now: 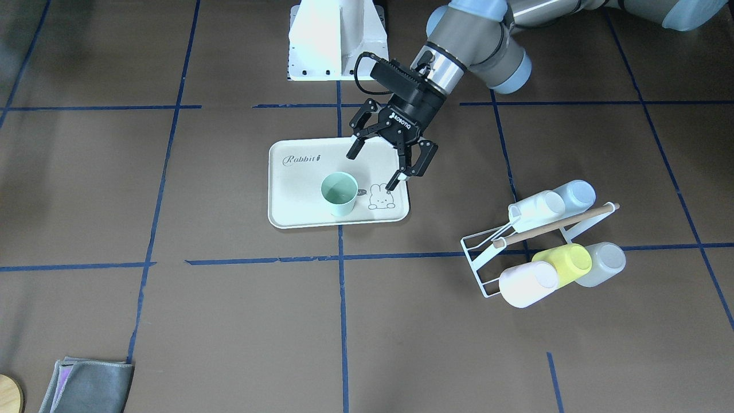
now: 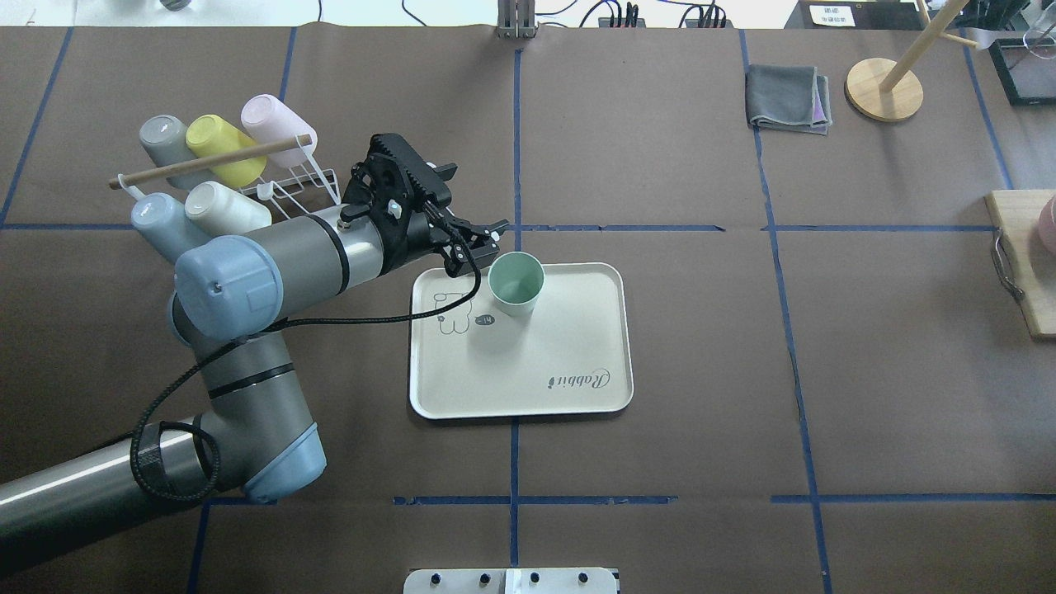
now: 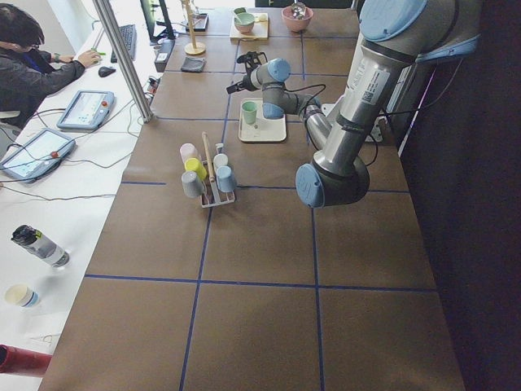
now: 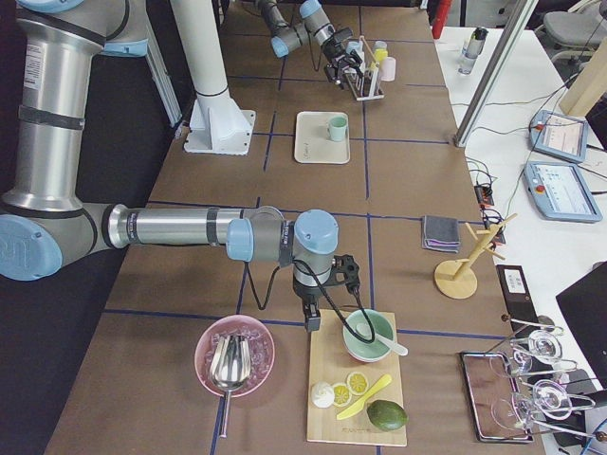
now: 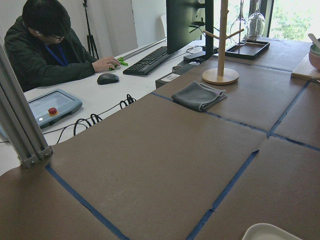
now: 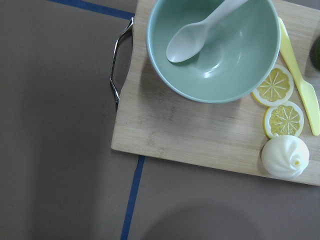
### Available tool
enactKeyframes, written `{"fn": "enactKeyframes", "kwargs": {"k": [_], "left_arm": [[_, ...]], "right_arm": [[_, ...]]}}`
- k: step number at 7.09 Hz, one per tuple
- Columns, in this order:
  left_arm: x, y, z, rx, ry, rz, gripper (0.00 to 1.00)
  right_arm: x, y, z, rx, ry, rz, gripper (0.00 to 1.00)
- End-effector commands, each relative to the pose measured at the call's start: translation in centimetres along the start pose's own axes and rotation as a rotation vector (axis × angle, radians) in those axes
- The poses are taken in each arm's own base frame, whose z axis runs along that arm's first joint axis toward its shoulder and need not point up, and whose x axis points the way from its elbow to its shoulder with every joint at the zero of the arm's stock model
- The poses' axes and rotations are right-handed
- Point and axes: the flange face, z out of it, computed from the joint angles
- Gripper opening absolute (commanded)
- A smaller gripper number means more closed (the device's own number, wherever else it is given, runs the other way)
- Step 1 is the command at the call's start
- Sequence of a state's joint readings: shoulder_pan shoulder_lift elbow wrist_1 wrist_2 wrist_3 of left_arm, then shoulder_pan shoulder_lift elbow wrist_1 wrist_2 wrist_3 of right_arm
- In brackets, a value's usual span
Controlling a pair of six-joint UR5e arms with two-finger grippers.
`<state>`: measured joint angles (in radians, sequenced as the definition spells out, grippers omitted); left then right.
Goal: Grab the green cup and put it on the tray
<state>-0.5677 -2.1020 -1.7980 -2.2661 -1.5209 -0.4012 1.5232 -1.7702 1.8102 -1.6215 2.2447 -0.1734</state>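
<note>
Left gripper (image 1: 374, 168): fingers spread apart and empty, above the tray's upper-right part in the front-facing view.
Green cup (image 1: 339, 194): upright, mouth up, on the tray, just lower left of the gripper and apart from it.
Tray (image 1: 298, 195): flat, mid-frame.
Right gripper (image 4: 311, 311): lower centre of the right-side view, by the wooden board (image 4: 356, 412); its fingers are apart.

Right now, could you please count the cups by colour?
Pale mint-green plastic cup on the cream rectangular tray: 1
Yellow plastic cup: 1
Pink plastic cup: 1
Pale blue plastic cup: 1
White plastic cup: 1
Grey plastic cup: 1
Total: 6
</note>
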Motion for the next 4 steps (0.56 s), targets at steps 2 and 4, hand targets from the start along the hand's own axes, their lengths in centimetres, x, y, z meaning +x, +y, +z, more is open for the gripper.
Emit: {"fn": "enactKeyframes", "kwargs": {"k": [2,4], "left_arm": [[-5.6,-1.5,-3.8,-0.328,-0.033,0.202,0.99],[-13.0,-1.5,-6.1,-0.533,0.022,0.09,0.99]], "right_arm": [[-0.1,0.0,-0.1,0.001,-0.001,-0.001,1.0],[0.0,0.0,0.0,0.008,0.002,-0.007,1.0]]}}
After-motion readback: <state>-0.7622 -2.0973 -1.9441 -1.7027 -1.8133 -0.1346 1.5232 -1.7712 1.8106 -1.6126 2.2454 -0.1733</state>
